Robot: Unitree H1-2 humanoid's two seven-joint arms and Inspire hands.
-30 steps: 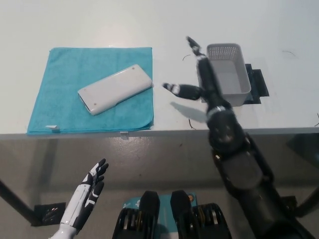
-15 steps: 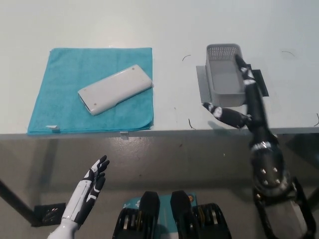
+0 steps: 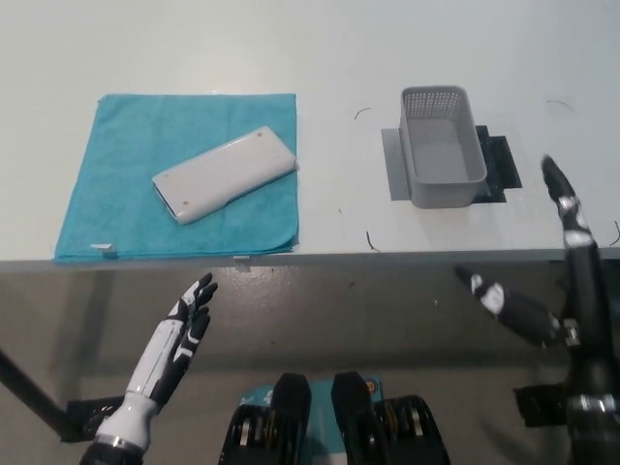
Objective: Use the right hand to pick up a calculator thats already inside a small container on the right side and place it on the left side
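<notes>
- Since the earlier frames, the white left hand has shifted slightly and the black right hand (image 3: 557, 291) more: it has swung away from the container and off the surface edge toward 4 o'clock, while the calculator, towel and container lie as they did.
- At 8 o'clock, the white left hand (image 3: 174, 344) rests below the surface edge, fingers spread and holding nothing.
- At 10 o'clock, the calculator (image 3: 224, 173) lies slantwise on the teal towel (image 3: 126, 194), on the left side of the surface (image 3: 320, 58).
- At 1 o'clock, the small grey container (image 3: 443, 146) stands empty on a dark mat, well apart from the calculator.
- The right hand hangs with fingers splayed apart, gripping nothing.
- My judgement: the placing looks finished and the step in hand is the retreat; the next move calls only for bringing the right arm to rest clear of the container.
</notes>
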